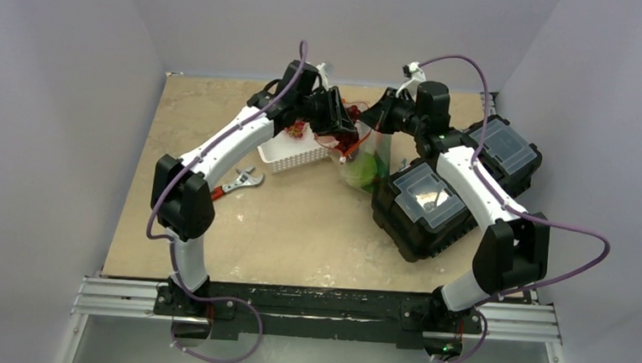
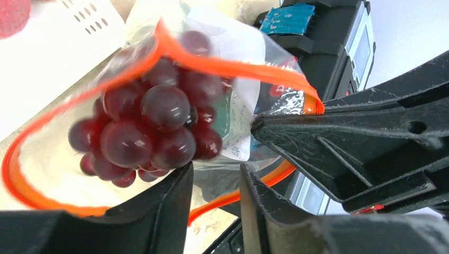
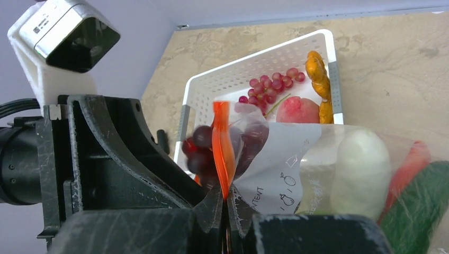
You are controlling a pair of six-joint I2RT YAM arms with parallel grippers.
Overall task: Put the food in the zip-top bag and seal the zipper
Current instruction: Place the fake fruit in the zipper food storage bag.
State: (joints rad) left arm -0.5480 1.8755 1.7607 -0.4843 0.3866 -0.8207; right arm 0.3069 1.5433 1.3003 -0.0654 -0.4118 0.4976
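at the far middle of the worktop, the bag stood just beside the basket. right hand was pinched shut on the zipper at one end of the mouth. left hand sat at the open mouth, fingers parted with nothing between them. dark grapes lay just past its tips, inside the zipper's loop. white piece and cucumber lay in the bag. red grapes and peach lay in the basket.
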